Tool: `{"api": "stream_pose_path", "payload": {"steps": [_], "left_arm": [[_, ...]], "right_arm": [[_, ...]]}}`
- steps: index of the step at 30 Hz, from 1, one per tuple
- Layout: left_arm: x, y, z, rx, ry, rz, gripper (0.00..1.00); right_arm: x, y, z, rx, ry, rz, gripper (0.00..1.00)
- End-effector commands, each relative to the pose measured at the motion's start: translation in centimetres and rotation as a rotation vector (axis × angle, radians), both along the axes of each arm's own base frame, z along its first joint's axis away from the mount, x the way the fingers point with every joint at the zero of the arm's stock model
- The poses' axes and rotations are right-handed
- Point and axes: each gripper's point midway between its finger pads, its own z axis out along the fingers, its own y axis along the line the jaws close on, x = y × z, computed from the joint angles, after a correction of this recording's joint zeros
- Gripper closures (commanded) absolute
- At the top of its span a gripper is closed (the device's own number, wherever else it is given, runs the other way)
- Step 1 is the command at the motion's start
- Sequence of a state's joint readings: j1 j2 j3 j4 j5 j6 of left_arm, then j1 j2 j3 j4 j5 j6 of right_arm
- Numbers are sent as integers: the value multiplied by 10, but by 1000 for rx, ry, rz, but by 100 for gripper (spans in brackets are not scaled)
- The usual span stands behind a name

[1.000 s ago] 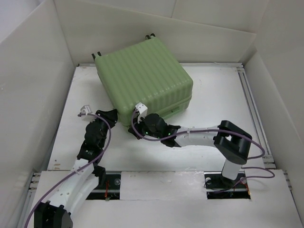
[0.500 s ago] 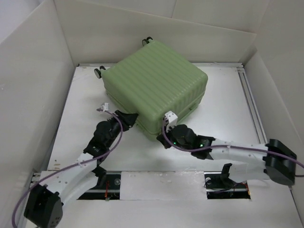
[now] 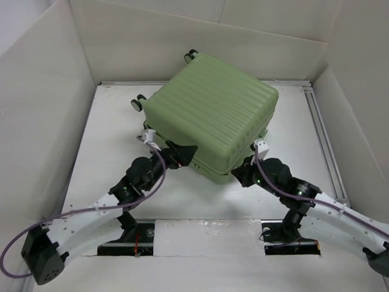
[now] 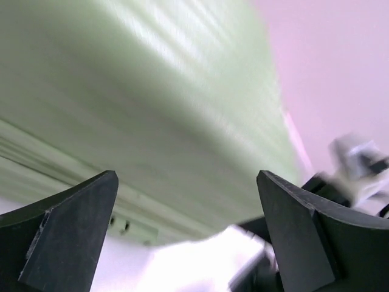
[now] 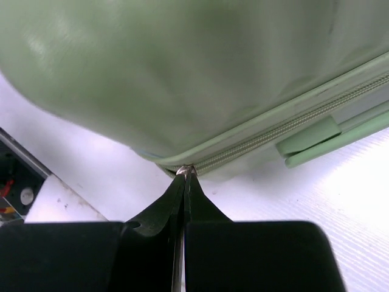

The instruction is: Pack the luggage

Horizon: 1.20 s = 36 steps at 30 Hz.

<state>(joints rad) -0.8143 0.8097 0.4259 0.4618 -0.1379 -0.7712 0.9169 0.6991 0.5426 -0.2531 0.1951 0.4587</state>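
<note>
Luggage (image 3: pixel 213 109), pale green, ribbed shell, closed

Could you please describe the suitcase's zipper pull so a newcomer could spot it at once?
Find the large pale green luggage on the white table. Follow the zipper along its side seam to the rounded near corner. The zipper pull is the tiny silvery tab there, the only part pinched by the tips of the shut right pincer.

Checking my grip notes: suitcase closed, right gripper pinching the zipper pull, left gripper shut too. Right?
Not quite: the left gripper is open, its jaws wide apart in the left wrist view. The suitcase is closed and the right gripper pinches the zipper pull.
</note>
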Motion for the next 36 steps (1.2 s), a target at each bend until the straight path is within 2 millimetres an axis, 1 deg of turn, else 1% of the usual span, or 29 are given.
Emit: {"api": "stream_pose_path", "payload": {"steps": [1,2,3,4,5,6,7,8,9,10,11,12,13,14,15,16,18,20,21,22,23,24,25,27,30,31,32,35,36], "left_arm": [[14,50,38,-28,-84,244,2],[17,67,43,-14,-75,313,0],[25,85,40,8,-62,410,0],[28,93,38,16,-48,443,0],[29,95,39,14,-40,449,6],[26,86,39,11,-38,383,10],[25,78,42,-1,-45,343,13],[21,69,38,-4,-46,292,18],[17,60,26,10,-30,235,27],[7,44,26,-2,-51,130,43],[-1,34,20,-2,-49,73,48],[-8,28,11,18,-42,32,51],[-18,15,-6,45,-12,-39,52],[-21,11,-16,80,3,-63,54],[-22,10,-26,97,22,-75,54],[-28,7,-46,129,57,-103,54],[-36,0,-53,132,57,-164,54],[-44,-5,-64,128,63,-214,54],[-45,-6,-64,127,63,-223,54],[-46,-6,-70,143,63,-236,54],[-47,-9,-73,146,70,-250,53],[-49,-10,-76,162,69,-263,53],[-51,-12,-74,153,62,-281,53],[-51,-14,-80,178,60,-298,53],[-51,-16,-78,170,52,-307,52],[-51,-17,-82,184,55,-309,52],[-50,-19,-75,170,40,-317,52],[-51,-20,-83,192,56,-330,52],[-51,-21,-84,192,56,-330,52]], "right_arm": [[17,17,73,227,-117,9,100],[20,15,73,226,-119,-5,100],[25,13,69,217,-107,-15,100],[28,11,71,226,-115,-21,100],[31,11,73,219,-116,-18,100],[39,9,75,220,-134,-26,100],[39,12,80,233,-136,-4,100],[41,14,73,222,-117,4,100],[42,15,77,222,-122,19,100],[38,19,78,230,-113,56,100],[35,21,78,235,-107,79,100],[31,23,71,230,-90,102,100],[27,25,66,227,-77,122,100],[21,27,52,213,-50,143,100],[19,28,45,212,-30,149,94],[17,27,39,210,-12,145,89],[15,26,27,203,18,139,84],[13,28,27,203,19,148,75],[14,24,18,184,32,126,70],[13,23,19,181,28,120,59],[15,21,19,178,24,106,54],[14,18,17,168,31,97,52],[12,17,10,156,46,95,50],[10,17,13,157,36,112,46],[3,21,12,171,50,139,39],[5,18,6,160,54,121,39],[6,16,4,160,67,96,37],[12,0,-4,165,87,-23,37],[10,-2,0,187,82,-27,37]]}}
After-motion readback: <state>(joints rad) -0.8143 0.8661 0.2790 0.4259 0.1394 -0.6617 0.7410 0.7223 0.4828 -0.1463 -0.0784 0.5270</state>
